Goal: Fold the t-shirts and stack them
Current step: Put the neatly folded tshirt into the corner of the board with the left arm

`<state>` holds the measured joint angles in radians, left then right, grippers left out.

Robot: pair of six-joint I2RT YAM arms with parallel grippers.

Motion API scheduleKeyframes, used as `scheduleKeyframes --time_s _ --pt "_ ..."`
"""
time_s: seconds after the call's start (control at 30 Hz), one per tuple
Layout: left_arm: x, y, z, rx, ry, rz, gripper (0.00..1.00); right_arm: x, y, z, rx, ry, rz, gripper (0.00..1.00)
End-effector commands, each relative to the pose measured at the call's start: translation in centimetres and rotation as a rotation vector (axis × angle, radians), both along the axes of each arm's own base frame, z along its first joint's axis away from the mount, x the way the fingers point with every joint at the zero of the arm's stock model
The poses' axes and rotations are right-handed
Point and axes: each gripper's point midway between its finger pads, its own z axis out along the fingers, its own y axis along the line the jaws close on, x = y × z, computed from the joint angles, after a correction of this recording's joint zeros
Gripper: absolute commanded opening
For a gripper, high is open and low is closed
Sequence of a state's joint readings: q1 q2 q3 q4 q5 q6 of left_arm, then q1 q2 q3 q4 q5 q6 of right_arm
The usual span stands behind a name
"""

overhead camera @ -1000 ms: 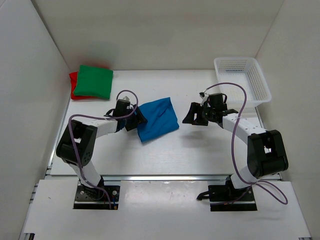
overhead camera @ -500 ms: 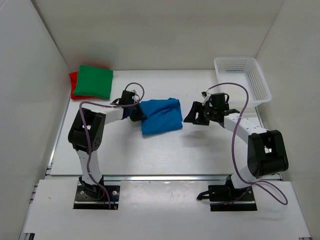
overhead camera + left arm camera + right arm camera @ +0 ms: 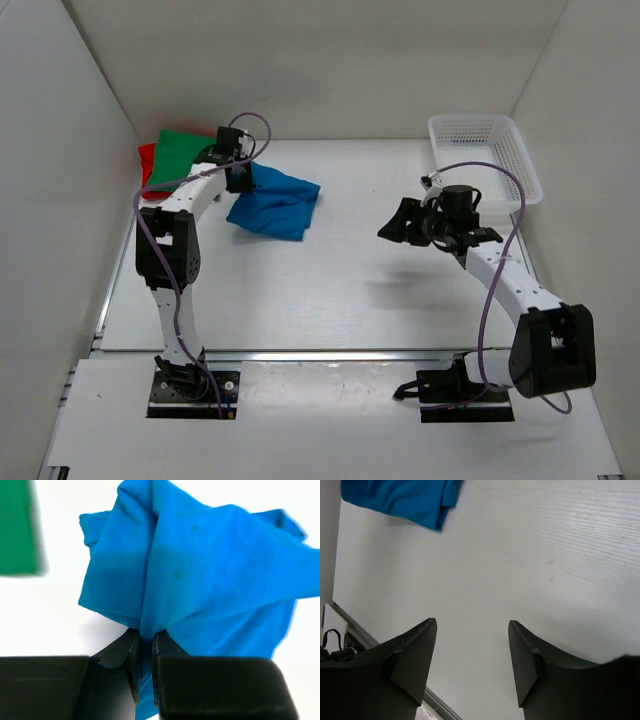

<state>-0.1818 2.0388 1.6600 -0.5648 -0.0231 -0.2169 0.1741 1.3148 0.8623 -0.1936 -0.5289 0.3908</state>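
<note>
The blue t-shirt [image 3: 275, 203] hangs bunched from my left gripper [image 3: 240, 178], which is shut on a pinch of its cloth [image 3: 200, 570] at the back left of the table. Just left of it lies the folded green t-shirt [image 3: 182, 160] on top of the red t-shirt [image 3: 147, 160]; a green edge [image 3: 17, 527] shows in the left wrist view. My right gripper [image 3: 400, 225] hovers open over the bare table right of centre, nothing between its fingers [image 3: 415, 655]. A corner of the blue t-shirt [image 3: 402, 497] shows far off in the right wrist view.
A white mesh basket [image 3: 485, 160] stands at the back right corner. White walls close in the table on the left, back and right. The table's near edge [image 3: 365, 637] runs well in front of my right gripper.
My left gripper closed on the blue t-shirt and carried it back and to the left, toward the green and red stack; the shirt is now bunched. My right gripper rose and drifted slightly right.
</note>
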Motion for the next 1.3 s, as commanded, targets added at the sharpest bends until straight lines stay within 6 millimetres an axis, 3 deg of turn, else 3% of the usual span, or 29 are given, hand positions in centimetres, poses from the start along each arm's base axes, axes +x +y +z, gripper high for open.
scheduleKeyframes --time_s 0.0,0.17,0.33,0.5,0.57,0.77,1.0,1.13,1.17,1.2,1.27 --pt "3.1 3.8 6.1 0.115 -0.143 0.026 0.00 -0.5 -1.1 0.6 -0.006 -0.051 -0.016 0.56" --pt "8.1 7.0 11.4 0.166 -0.240 0.067 0.00 -0.8 -1.4 1.3 -0.026 -0.056 -0.010 0.58" --pt "10.3 13.0 15.9 0.158 -0.348 0.149 0.00 -0.2 -1.0 0.9 -0.012 -0.028 0.009 0.59" --pt "11.2 17.6 15.6 0.087 -0.382 0.216 0.00 0.4 0.1 0.5 0.020 0.000 0.029 0.58" --pt "11.3 19.5 14.6 0.082 -0.366 0.239 0.00 1.2 0.3 0.5 0.020 0.004 0.036 0.58" --pt "12.0 22.4 13.9 0.102 -0.384 0.275 0.00 2.1 1.4 0.4 0.027 0.024 0.058 0.58" --pt "13.8 27.0 14.5 0.098 -0.474 0.412 0.00 2.1 2.5 -0.3 0.030 0.054 0.095 0.57" --pt "13.1 30.7 14.9 0.147 -0.498 0.588 0.00 1.3 2.8 -1.1 0.016 0.058 0.111 0.57" --pt "12.9 30.8 15.1 0.148 -0.499 0.600 0.00 1.3 2.8 -1.4 0.009 0.060 0.113 0.56" --pt "12.4 31.2 15.0 0.148 -0.493 0.614 0.13 1.1 2.5 -1.5 0.011 0.067 0.105 0.57" --pt "11.8 31.1 14.6 0.169 -0.470 0.628 0.97 1.1 2.5 -1.5 0.008 0.055 0.102 0.57"
